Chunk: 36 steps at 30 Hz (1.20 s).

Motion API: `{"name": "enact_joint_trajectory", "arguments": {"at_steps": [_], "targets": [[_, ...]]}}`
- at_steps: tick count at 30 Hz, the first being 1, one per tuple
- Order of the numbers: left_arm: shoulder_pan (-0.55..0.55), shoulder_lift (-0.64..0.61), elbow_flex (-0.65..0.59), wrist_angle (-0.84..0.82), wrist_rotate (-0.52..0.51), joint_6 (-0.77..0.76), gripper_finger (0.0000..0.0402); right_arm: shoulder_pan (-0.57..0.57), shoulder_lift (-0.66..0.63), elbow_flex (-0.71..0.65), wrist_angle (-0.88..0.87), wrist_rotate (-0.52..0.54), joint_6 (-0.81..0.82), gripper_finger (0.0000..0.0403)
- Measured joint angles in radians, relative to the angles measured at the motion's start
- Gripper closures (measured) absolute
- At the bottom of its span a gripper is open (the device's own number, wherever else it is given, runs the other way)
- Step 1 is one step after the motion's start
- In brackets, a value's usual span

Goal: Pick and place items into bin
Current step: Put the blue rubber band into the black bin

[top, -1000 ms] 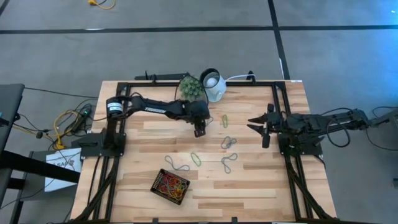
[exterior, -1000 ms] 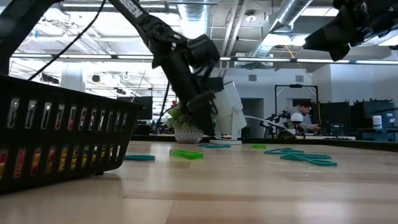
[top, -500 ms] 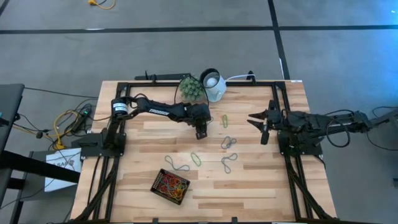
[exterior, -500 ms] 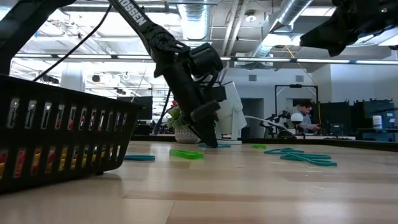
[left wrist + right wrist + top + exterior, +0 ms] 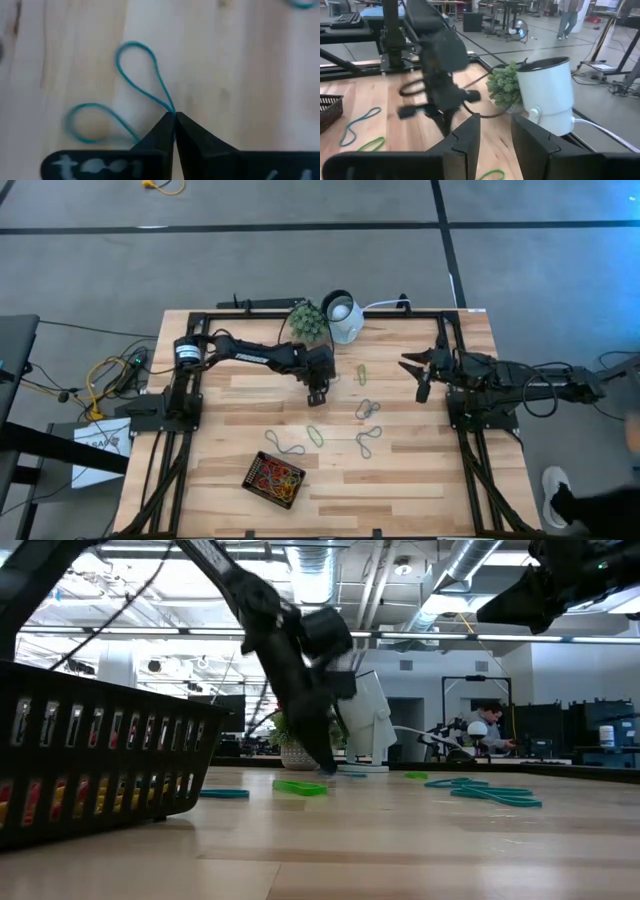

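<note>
My left gripper (image 5: 174, 116) is closed, pinching the thin teal rubber-band loop (image 5: 142, 75) at its crossing, on the pale wooden table (image 5: 420, 470). The shallow black rectangular bin (image 5: 275, 479) lies well apart, nearer the table's front edge. My right gripper (image 5: 412, 374) hovers, fingers parted, empty.

The light wooden table (image 5: 400, 480) stands on a grey floor (image 5: 300, 265) crossed by dark lines, with a tangle of yellow and black cables (image 5: 105, 375) lying beside it. Beyond the table edge the room is a large workshop with exposed silver ducts (image 5: 470, 565) and bright ceiling lights (image 5: 130, 585) overhead. A person (image 5: 490, 725) sits among desks and equipment far back, and another person (image 5: 567, 17) walks across the polished floor.
</note>
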Motion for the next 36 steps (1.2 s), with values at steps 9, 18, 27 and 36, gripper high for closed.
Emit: {"name": "enact_joint_trajectory", "arguments": {"at_steps": [9,18,27,36], "targets": [[-0.117,-0.386,0.004,-0.251,-0.052,-0.103,0.0401,0.029,0.000,0.000,-0.026,-0.012,0.070,0.0301],[-0.465,-0.642,0.005,-0.606,-0.342,-0.545,0.0401,0.086,0.000,0.001,-0.026,-0.012,0.095,0.0301],[-0.726,-0.534,0.003,-0.643,-0.235,-0.494,0.0401,0.099,0.001,0.001,-0.029,-0.012,0.106,0.0301],[-0.806,-0.363,0.003,-0.589,-0.157,-0.675,0.0401,0.099,0.001,0.001,-0.030,-0.012,0.134,0.0301]]}}
